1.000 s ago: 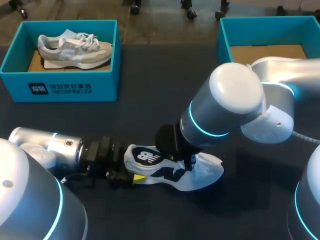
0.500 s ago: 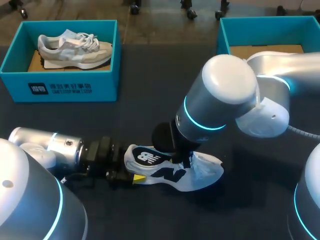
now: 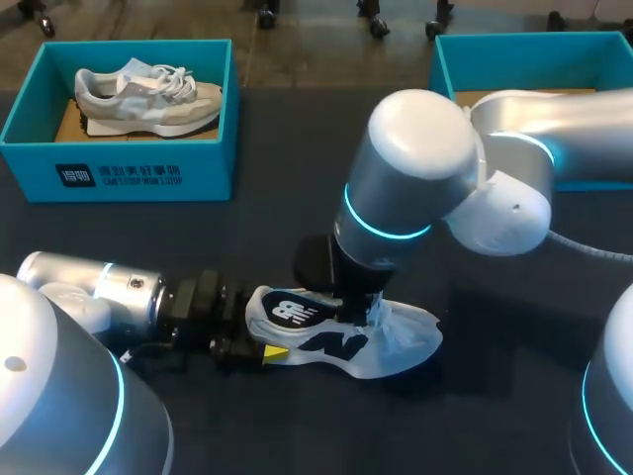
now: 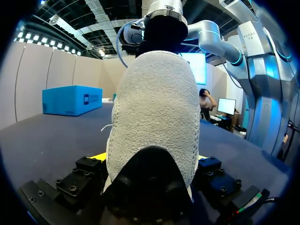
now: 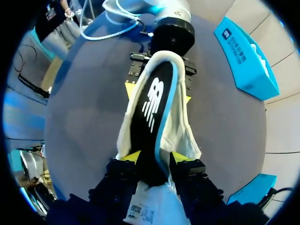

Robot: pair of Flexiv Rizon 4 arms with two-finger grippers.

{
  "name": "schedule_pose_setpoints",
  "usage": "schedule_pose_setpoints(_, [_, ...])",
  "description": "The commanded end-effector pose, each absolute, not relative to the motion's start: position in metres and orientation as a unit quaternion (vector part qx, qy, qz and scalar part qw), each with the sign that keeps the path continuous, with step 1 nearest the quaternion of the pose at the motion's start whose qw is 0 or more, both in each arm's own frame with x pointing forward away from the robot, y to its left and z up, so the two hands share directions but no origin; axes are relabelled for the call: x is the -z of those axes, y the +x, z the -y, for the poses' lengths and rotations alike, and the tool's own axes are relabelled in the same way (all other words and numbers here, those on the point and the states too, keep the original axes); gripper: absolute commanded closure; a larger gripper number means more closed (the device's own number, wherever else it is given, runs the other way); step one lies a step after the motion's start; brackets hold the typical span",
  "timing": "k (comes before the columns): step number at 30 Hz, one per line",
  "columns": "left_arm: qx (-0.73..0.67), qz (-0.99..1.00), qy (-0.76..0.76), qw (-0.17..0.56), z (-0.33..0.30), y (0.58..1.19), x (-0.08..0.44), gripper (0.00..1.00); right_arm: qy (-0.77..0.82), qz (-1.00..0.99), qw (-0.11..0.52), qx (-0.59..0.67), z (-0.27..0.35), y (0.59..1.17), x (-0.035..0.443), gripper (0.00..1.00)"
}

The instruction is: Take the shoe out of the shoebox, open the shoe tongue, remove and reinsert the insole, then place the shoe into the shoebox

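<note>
Right, the white shoe [image 3: 401, 341] is out on the dark table [image 3: 277, 228], lying at about 6 o'clock from the table's middle, heel pointing to 9 o'clock. My left gripper [image 4: 149, 157] comes in from 8 o'clock and is clamped on the heel. In the left wrist view a yellow tip sits tight on each side of the fuzzy heel. My right arm reaches in from 3 o'clock and drops down over the shoe's mouth. In the right wrist view the right gripper [image 5: 154, 159] is pinching the black insole [image 5: 151, 105] between both fingers. The insole runs out ahead of them along the shoe towards the left gripper. One blue shoebox [image 3: 119, 173] stands at 10 o'clock with a grey shoe [image 3: 148, 94] in it. A second shoebox [image 3: 534, 45] stands at 2 o'clock.
</note>
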State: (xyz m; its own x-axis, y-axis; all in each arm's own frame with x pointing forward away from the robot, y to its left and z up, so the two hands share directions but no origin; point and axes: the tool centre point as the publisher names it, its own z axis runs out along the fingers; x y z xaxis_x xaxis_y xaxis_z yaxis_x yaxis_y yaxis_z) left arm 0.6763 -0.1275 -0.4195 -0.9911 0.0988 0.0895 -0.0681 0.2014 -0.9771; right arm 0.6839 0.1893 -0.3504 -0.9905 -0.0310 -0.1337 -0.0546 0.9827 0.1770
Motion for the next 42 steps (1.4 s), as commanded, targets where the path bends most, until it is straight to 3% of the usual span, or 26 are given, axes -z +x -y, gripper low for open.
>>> schedule_pose_setpoints(1, [-0.632,0.772,-0.010,0.066,0.128,0.676,0.419,1.00,-0.020,-0.994,0.055,-0.095,-0.196,0.691,0.364,0.61])
schedule_pose_setpoints(12, [-0.632,0.772,-0.010,0.066,0.128,0.676,0.419,1.00,-0.030,-0.993,-0.023,-0.113,-0.197,0.695,0.389,0.65])
schedule_pose_setpoints(20, [-0.632,0.772,-0.010,0.066,0.128,0.676,0.419,1.00,-0.025,-0.991,-0.047,-0.123,-0.193,0.688,0.397,0.69])
schedule_pose_setpoints(21, [-0.632,0.772,-0.010,0.066,0.128,0.676,0.419,1.00,-0.025,-0.991,-0.047,-0.124,-0.192,0.687,0.397,0.71])
schedule_pose_setpoints(22, [-0.632,0.772,-0.010,0.066,0.128,0.676,0.419,1.00,-0.025,-0.990,-0.048,-0.128,-0.192,0.685,0.396,0.81])
schedule_pose_setpoints(23, [-0.632,0.772,-0.010,0.066,0.128,0.676,0.419,1.00,-0.024,-0.990,-0.047,-0.129,-0.191,0.683,0.396,1.00])
schedule_pose_setpoints(42, [-0.632,0.772,-0.010,0.066,0.128,0.676,0.419,1.00,-0.065,-0.982,0.051,-0.169,-0.186,0.673,0.354,1.00])
